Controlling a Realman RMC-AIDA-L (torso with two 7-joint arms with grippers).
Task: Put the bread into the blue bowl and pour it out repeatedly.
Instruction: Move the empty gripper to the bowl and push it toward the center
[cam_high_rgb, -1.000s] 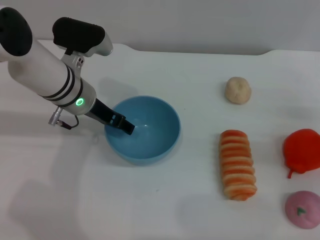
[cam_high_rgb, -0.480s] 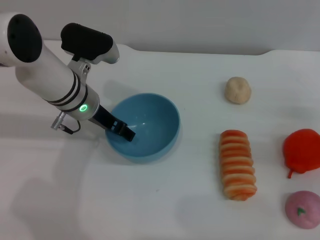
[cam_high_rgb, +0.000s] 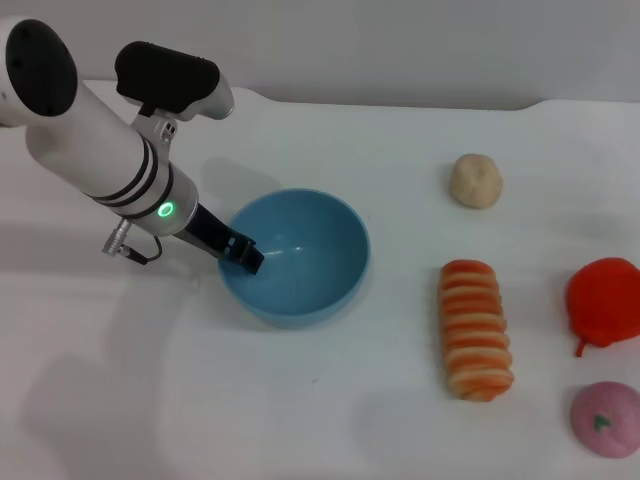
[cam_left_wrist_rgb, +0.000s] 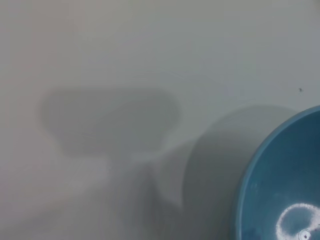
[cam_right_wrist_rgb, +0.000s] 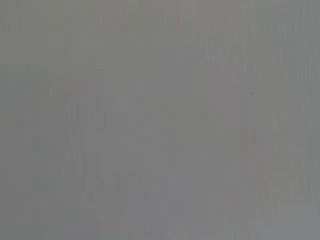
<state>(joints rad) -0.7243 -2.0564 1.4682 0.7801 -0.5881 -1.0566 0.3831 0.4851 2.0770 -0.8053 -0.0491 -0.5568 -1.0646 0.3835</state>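
Observation:
The blue bowl stands empty on the white table, left of centre. Part of it also shows in the left wrist view. My left gripper is at the bowl's left rim, one dark finger inside the bowl, still open but closing on the rim. The bread, striped side up, lies on the table to the right of the bowl, well apart from it. My right gripper is out of view; the right wrist view shows only plain grey.
A small round beige ball lies behind the bread. A red toy and a pink round toy sit at the right edge. The table's back edge runs along the wall.
The left arm shifted slightly, and the bowl moved a little to the right with it, tilting and then levelling. The bread and the other toys have not moved.

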